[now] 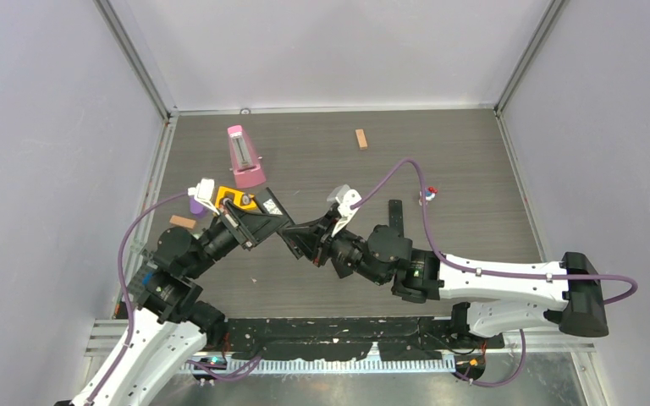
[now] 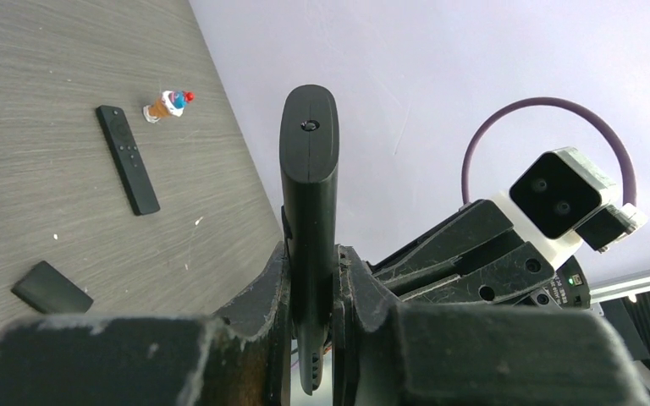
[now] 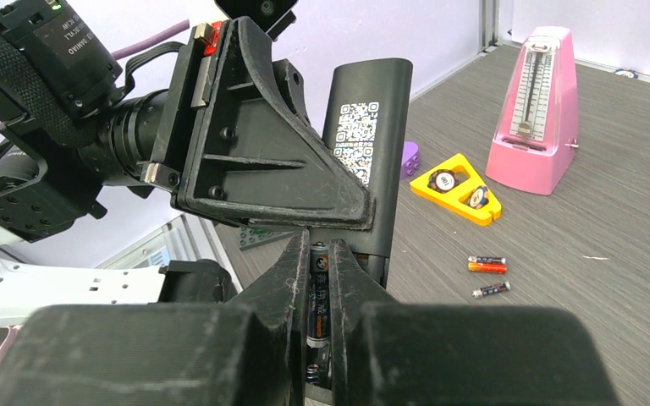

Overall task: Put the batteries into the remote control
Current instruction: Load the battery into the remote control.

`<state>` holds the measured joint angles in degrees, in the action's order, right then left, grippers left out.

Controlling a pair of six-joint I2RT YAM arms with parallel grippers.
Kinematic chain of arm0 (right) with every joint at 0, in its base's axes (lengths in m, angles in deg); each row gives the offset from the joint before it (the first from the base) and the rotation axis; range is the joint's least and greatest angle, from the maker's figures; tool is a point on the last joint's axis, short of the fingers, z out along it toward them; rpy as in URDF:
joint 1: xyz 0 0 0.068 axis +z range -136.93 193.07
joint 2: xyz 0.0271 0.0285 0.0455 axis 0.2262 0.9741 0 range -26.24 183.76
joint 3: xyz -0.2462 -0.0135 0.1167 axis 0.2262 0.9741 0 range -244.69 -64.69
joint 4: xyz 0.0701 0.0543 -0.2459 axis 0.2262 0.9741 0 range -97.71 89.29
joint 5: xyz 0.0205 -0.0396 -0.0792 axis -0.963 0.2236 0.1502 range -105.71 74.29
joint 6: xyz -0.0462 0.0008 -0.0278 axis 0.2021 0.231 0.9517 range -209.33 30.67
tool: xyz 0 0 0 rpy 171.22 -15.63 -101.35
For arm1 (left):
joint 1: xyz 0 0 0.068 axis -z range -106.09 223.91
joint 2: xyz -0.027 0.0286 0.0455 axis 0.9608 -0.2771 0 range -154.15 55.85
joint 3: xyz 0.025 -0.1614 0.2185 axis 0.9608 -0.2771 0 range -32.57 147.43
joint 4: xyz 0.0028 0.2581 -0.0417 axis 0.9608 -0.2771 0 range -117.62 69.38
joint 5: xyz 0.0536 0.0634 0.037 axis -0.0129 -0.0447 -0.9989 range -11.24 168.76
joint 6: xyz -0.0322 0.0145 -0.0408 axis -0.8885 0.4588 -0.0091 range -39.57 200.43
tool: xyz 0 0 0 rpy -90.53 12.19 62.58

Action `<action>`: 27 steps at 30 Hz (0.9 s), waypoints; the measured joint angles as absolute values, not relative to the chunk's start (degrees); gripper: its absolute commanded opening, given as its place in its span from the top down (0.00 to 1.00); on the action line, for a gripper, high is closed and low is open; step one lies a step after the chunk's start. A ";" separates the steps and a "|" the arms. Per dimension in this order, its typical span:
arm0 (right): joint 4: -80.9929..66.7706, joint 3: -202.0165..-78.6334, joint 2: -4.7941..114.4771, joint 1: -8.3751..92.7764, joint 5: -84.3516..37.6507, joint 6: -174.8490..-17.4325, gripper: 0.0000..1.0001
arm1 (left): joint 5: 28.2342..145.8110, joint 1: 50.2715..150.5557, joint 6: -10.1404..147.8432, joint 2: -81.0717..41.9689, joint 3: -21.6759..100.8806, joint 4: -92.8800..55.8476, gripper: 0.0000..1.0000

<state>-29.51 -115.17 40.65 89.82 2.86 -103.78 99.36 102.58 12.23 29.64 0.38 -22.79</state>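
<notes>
1. Left tool (image 2: 311, 283): clamped on the remote control (image 2: 309, 169), held clear of the worktop (image 2: 42, 93).
2. Right tool (image 3: 320, 254): pinched shut on one battery (image 3: 318, 296), set lengthwise just in front of the remote control's lower back, below the QR label (image 3: 357, 139).
3. On the worktop, near the yellow wedge (image 3: 457, 188) and pink metronome (image 3: 531, 110): loose batteries (image 3: 487, 266), well apart from both tools.
</notes>
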 measured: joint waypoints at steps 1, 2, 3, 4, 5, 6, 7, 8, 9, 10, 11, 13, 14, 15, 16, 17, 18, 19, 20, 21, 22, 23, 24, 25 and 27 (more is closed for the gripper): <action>-29.62 -115.17 40.63 89.85 2.88 -103.72 0.94 | 99.36 102.51 11.75 29.79 0.25 -22.64 1.00; -29.75 -115.15 40.63 89.85 2.88 -103.57 0.94 | 99.32 102.43 11.35 30.10 0.08 -22.55 1.00; -29.88 -115.13 40.59 89.85 2.86 -103.50 0.94 | 99.32 102.36 11.05 30.40 -0.03 -22.53 1.00; -30.06 -115.02 40.50 89.87 2.84 -103.41 0.94 | 99.30 102.34 10.70 30.64 -0.10 -22.55 1.00; -30.16 -114.93 40.33 89.91 2.81 -103.39 0.94 | 99.27 102.32 10.41 30.84 -0.12 -22.55 1.00; -30.16 -114.84 40.13 89.98 2.81 -103.39 0.94 | 99.27 102.30 10.30 31.01 -0.14 -22.55 1.00; -30.06 -114.82 40.00 90.02 2.81 -103.37 0.94 | 99.21 102.30 10.26 31.19 -0.14 -22.53 1.00; -29.97 -114.82 39.93 90.06 2.79 -103.39 0.94 | 99.12 102.30 10.26 31.32 -0.14 -22.49 1.00; -29.79 -114.82 39.89 90.11 2.77 -103.39 0.94 | 99.08 102.27 10.30 31.45 -0.14 -22.51 1.00; -29.40 -114.91 39.87 90.11 2.77 -103.43 0.94 | 98.99 102.27 10.37 31.52 -0.14 -22.51 1.00; -28.57 -115.13 39.87 90.11 2.77 -103.43 0.94 | 98.84 102.27 10.41 31.56 -0.14 -22.51 1.00; -26.67 -115.91 40.06 90.15 2.62 -103.74 0.94 | 98.66 102.23 10.74 31.78 -0.14 -22.55 1.00; -26.21 -116.24 40.22 90.15 2.60 -103.98 0.94 | 98.64 102.23 10.89 31.91 -0.14 -22.55 1.00; -25.90 -116.48 40.33 90.15 2.55 -104.27 0.94 | 98.42 102.23 11.07 32.09 -0.14 -22.58 1.00; -25.79 -116.59 40.44 90.15 2.42 -104.51 0.94 | 98.29 102.21 11.24 32.17 -0.12 -22.60 1.00; -25.79 -116.63 40.54 90.15 2.36 -104.70 0.93 | 98.25 102.19 11.44 32.28 -0.12 -22.60 1.00; -25.79 -116.66 40.68 90.15 2.20 -104.86 0.92 | 98.20 102.12 11.64 32.33 -0.12 -22.62 1.00; -25.79 -116.66 40.76 90.15 2.16 -104.96 0.89 | 98.20 102.01 11.77 32.33 -0.12 -22.64 1.00; -25.82 -116.68 40.87 90.15 2.14 -105.14 0.86 | 98.16 101.97 11.88 32.30 -0.12 -22.69 1.00; -25.73 -116.74 40.98 90.15 2.16 -105.34 0.81 | 98.14 101.92 11.92 32.30 -0.12 -22.82 1.00; -25.55 -116.90 41.07 90.15 2.20 -105.49 0.77 | 98.09 101.90 11.94 32.30 -0.12 -22.90 1.00; -25.38 -117.03 41.16 90.15 2.20 -105.69 0.75 | 98.05 101.90 11.94 32.30 -0.12 -22.93 1.00; -25.12 -117.29 41.22 90.15 2.25 -105.84 0.73 | 97.96 101.90 11.94 32.30 -0.12 -22.93 1.00; -24.53 -117.68 41.31 90.15 2.27 -106.12 0.72 | 97.83 101.90 11.88 32.30 -0.12 -22.82 1.00; -23.21 -118.47 41.66 90.17 2.62 -106.54 0.71 | 97.83 101.90 11.90 32.30 -0.12 -22.62 1.00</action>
<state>-23.21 -118.47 41.66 90.17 2.62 -106.54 97.83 101.90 11.90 32.30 -0.12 -22.62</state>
